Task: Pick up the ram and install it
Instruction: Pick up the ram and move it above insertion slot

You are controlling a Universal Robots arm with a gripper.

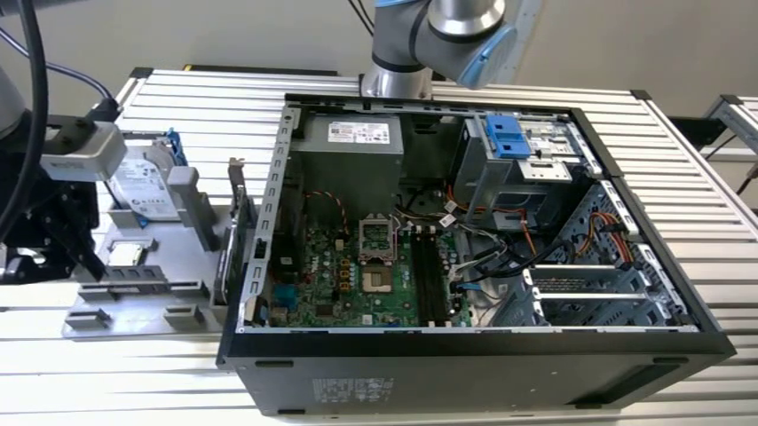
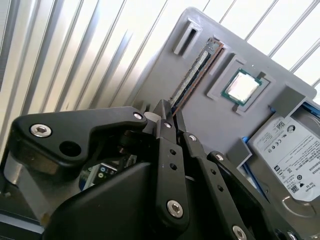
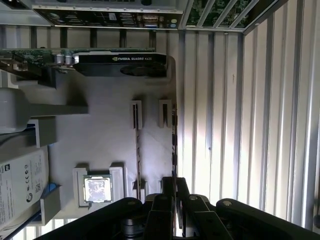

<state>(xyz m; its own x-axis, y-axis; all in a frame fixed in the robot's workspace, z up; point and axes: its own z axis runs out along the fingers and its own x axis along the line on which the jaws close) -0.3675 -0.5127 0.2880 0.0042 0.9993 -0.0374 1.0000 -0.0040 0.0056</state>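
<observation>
Second wrist view: gripper (image 2: pixel 171 111) looks clenched on the near end of the ram (image 2: pixel 195 70), which is held up in the air above the tray (image 2: pixel 210 115)

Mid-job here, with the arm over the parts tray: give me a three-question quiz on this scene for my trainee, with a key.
1. True or false: the ram stick is already seated inside the computer case.
2. What lies on the grey tray? A) a square silver chip B) a screwdriver C) a roll of tape
3. Which part is the pincer nearest?
Key: 1 false, it is held in the pincer above the tray; 2 A; 3 the ram stick, at one end of it.
</observation>
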